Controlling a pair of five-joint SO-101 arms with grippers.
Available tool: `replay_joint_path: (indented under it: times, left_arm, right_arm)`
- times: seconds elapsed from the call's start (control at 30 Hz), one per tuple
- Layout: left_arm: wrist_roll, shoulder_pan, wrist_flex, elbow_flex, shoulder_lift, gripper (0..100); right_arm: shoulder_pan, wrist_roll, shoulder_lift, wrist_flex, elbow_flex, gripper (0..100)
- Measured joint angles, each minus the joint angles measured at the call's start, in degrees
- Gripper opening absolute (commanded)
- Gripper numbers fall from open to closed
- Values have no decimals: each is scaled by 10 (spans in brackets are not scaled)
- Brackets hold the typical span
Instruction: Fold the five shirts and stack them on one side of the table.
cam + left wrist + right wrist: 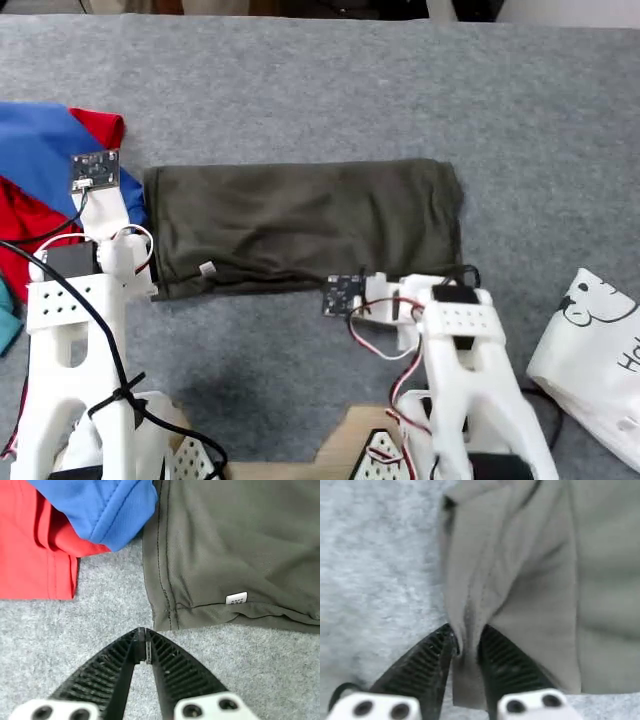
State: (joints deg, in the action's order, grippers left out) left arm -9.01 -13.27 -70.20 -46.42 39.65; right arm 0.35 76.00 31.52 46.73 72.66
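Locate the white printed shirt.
High view: the white shirt lies at the table's right edge, near side, just right of the right arm and apart from the olive shirt at the centre.

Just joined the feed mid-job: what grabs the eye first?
The dark olive shirt, folded into a long band, lies across the middle of the table, and the right gripper pinches a fold at its near edge. The left gripper sits shut and empty just off the shirt's near left corner, beside a red and blue pile; a white shirt lies at the right edge.
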Motion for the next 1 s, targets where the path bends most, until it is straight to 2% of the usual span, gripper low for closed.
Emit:
replay_joint_path:
  times: [0.2,0.43,0.57,0.73,1.0]
  left_arm:
    - [0,0,0,0,0,18]
    - [-1,0,0,0,0,18]
    - [-12,0,0,0,0,18]
    - [-12,-2,0,0,0,18]
    - [-12,-2,0,0,0,18]
  right_arm:
    - [13,0,-59,-3,-55,5]
    - [15,0,-69,105,-222,5]
    - [-14,0,-73,143,-315,5]
    - [-38,0,-129,142,-381,5]
    - [-45,0,-259,62,-464,19]
